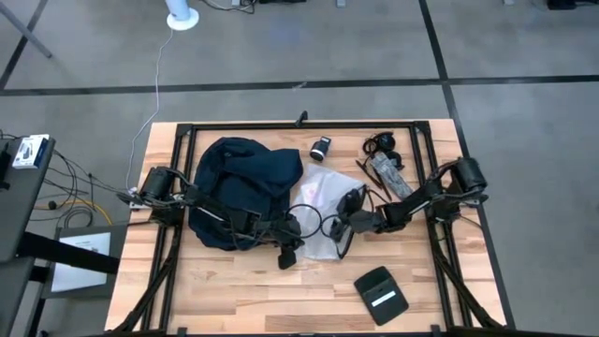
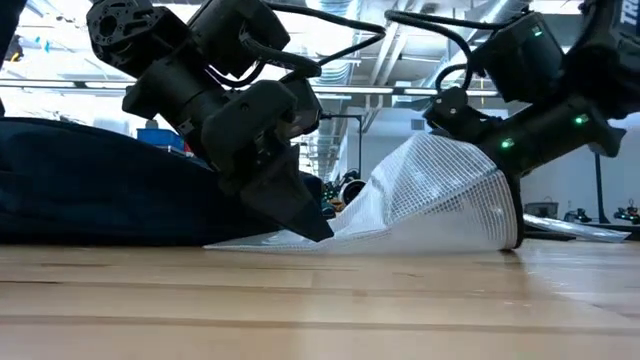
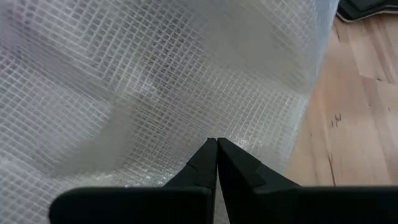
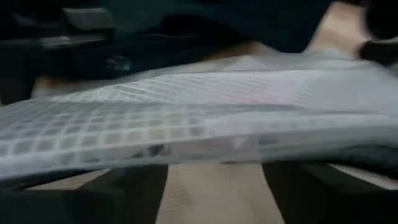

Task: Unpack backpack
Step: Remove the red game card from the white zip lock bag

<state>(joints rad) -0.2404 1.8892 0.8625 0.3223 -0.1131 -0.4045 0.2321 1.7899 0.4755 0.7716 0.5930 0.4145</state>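
Wooden tabletop (image 1: 234,290) is being worked by two dark arms, with lab ceiling lights showing behind in the low view. Left gripper (image 3: 216,144) is being held with its fingers pressed together; nothing is seen between them, tips just at the clear mesh bag (image 1: 323,192). Right gripper (image 1: 348,211) is being held at the bag's opposite edge; whether it is clamping the mesh cannot be told.

The backpack (image 1: 234,183) is lying touching the mesh bag, on the left arm's side of it.

Likely risks: thin mesh being dragged or crumpled rather than lifted, or being snagged on the backpack fabric.

Count: one backpack, one mesh bag, one black pouch (image 1: 381,294) well apart from the bag, one small black cylinder (image 1: 320,148) and one cable bundle (image 1: 386,164) near it.
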